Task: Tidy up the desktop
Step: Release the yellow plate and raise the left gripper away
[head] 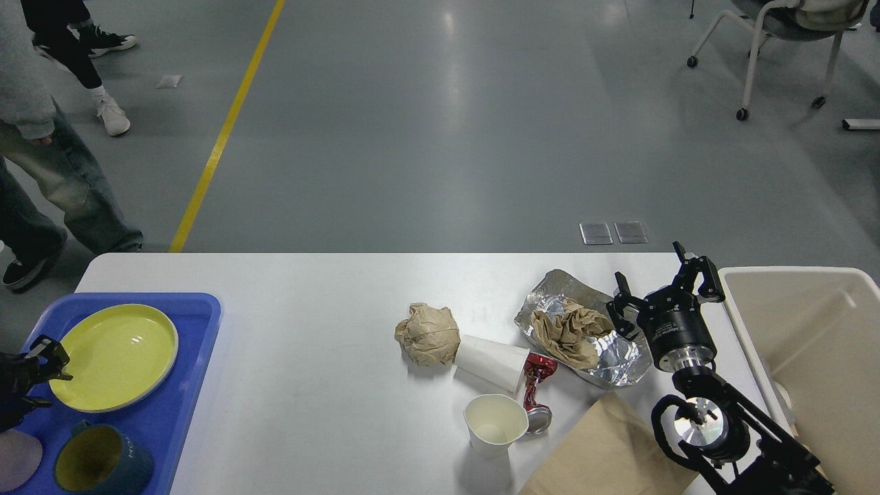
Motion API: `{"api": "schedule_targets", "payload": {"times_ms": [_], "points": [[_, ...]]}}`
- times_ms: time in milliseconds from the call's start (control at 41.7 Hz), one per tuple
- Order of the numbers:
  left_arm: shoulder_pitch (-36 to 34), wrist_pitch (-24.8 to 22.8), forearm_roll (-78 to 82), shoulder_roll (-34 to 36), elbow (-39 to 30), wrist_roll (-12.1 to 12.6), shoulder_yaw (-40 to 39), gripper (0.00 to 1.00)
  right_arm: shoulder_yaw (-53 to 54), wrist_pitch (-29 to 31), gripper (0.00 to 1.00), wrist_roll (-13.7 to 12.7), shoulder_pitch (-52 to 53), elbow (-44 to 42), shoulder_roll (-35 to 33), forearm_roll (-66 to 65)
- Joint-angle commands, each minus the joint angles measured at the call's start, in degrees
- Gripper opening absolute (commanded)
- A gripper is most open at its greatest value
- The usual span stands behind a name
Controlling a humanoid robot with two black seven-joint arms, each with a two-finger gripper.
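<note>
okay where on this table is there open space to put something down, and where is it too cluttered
The desktop is bare in a wide stretch between the blue tray and the crumpled paper ball, and along the far edge. It is crowded toward the right: tipped white cup, upright cup, crushed red can, foil with paper, brown bag, right gripper.

A blue tray at lower left holds a yellow plate and a dark mug. Centre-right lie a crumpled paper ball, two white cups, a crushed red can and foil. A beige bin fills the right edge.
</note>
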Motion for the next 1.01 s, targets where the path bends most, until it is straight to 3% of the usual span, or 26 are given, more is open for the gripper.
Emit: {"api": "schedule_targets", "payload": {"times_ms": [0, 264, 384, 528, 720, 888, 984], "points": [[-0.8, 0.1, 0.0, 0.1, -0.4, 0.1, 0.1, 0.92, 0.0, 0.0, 1.0, 0.0, 0.0, 0.0, 0.0, 0.0], [-10.9, -4.9, 0.6, 2.0, -0.7, 0.0, 1.1, 0.95, 0.0, 0.0, 1.0, 0.0, 0.0, 0.0, 0.0, 0.0], [-18.8, -7.4, 0.7, 2.5, -0.8, -0.1, 0.8, 0.95, 0.0, 0.0, 1.0, 0.0, 0.0, 0.0, 0.0, 0.0], [-23.7, -7.3, 0.7, 4.1, -0.5, -0.5, -1.9, 0.96, 0.0, 0.0, 1.0, 0.0, 0.0, 0.0, 0.0, 0.0], [-24.7, -7.7, 0.7, 7.4, -0.7, -1.0, -20.2, 0.96, 0.0, 0.0, 1.0, 0.0, 0.0, 0.0, 0.0, 0.0], [-16.8, -7.8, 0.7, 6.7, -0.7, -1.3, -39.3, 0.96, 0.0, 0.0, 1.0, 0.0, 0.0, 0.0, 0.0, 0.0], [-9.6, -7.9, 0.7, 2.8, -0.7, -1.3, -55.0, 0.96, 0.0, 0.0, 1.0, 0.0, 0.0, 0.0, 0.0, 0.0]]}}
